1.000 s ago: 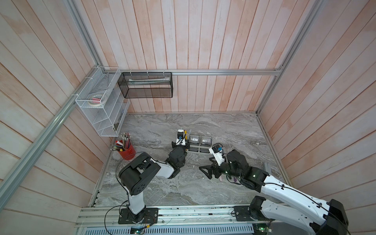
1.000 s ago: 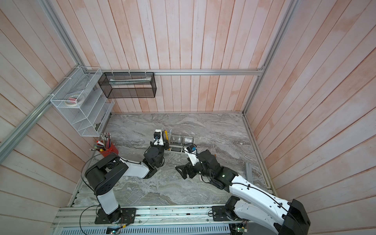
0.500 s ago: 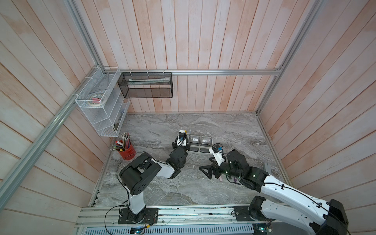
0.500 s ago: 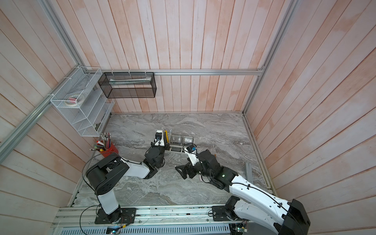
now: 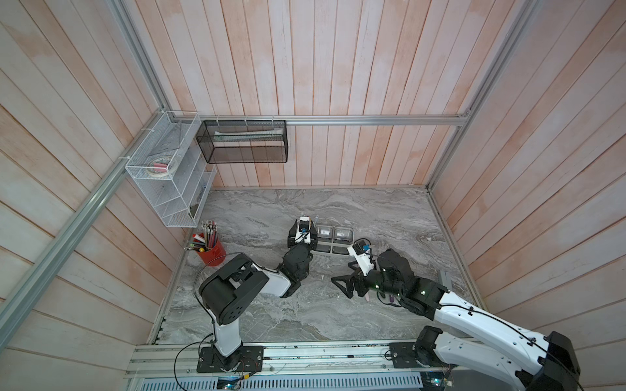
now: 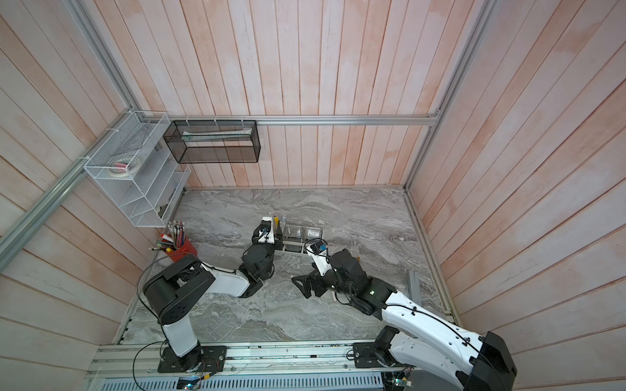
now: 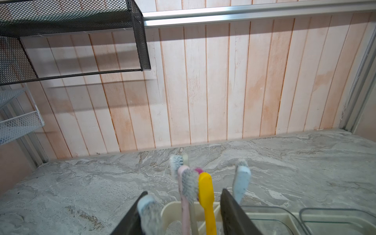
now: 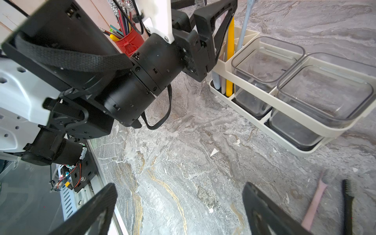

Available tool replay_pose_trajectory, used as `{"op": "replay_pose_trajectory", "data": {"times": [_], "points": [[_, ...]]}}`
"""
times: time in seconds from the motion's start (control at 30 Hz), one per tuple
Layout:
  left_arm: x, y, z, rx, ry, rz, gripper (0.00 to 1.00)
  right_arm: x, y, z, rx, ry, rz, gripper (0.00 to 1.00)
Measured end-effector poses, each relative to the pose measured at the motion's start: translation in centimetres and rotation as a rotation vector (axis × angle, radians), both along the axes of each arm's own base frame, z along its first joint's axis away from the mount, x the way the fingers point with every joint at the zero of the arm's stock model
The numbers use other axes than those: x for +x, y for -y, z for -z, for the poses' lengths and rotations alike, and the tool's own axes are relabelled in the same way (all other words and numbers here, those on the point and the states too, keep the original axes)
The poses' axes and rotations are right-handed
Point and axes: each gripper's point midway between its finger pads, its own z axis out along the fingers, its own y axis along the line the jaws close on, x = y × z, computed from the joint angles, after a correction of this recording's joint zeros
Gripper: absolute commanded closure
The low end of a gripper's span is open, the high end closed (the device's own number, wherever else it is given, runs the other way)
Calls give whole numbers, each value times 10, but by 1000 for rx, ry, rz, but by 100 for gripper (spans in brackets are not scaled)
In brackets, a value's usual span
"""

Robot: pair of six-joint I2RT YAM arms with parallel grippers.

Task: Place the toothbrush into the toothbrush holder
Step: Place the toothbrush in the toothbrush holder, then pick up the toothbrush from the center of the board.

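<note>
The toothbrush holder (image 5: 333, 251) (image 7: 169, 207) (image 8: 264, 120), a cream caddy with two clear cups, stands mid-table. Several toothbrushes stand in its slotted end: a yellow toothbrush (image 7: 206, 189), a pink toothbrush (image 7: 184, 203) and a light-blue toothbrush (image 7: 241, 183). My left gripper (image 5: 306, 219) (image 7: 184, 192) hangs over that end, open, jaws either side of the brushes. A blurred light-blue brush head (image 7: 149, 211) sits beside one finger, ungripped. My right gripper (image 5: 343, 276) (image 8: 179, 188) is open over bare table, holding nothing.
A pink stick (image 8: 314, 203) and a black toothed stick (image 8: 347, 203) lie on the table near my right gripper. A red cup of pencils (image 5: 213, 252) stands at the left wall, under a white wire shelf (image 5: 166, 189). A black mesh basket (image 5: 244, 142) hangs on the back wall.
My left gripper's jaws have parted over the holder's slotted end. The right arm has not moved.
</note>
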Motion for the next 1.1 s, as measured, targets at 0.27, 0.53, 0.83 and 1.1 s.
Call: {"op": "replay_pose_trajectory", "data": {"times": [0.27, 0.53, 0.83, 1.1], "points": [[3, 4, -25, 0, 35, 4, 30, 0, 0, -2, 4, 4, 1, 2], [-3, 6, -58, -17, 75, 15, 29, 1, 4, -8, 19, 18, 11, 2], [-14, 7, -98, -45, 111, 43, 25, 9, 12, -15, 37, 31, 49, 2], [-35, 2, -134, -67, 123, 71, 25, 26, 34, -10, 29, -13, 175, 2]]}}
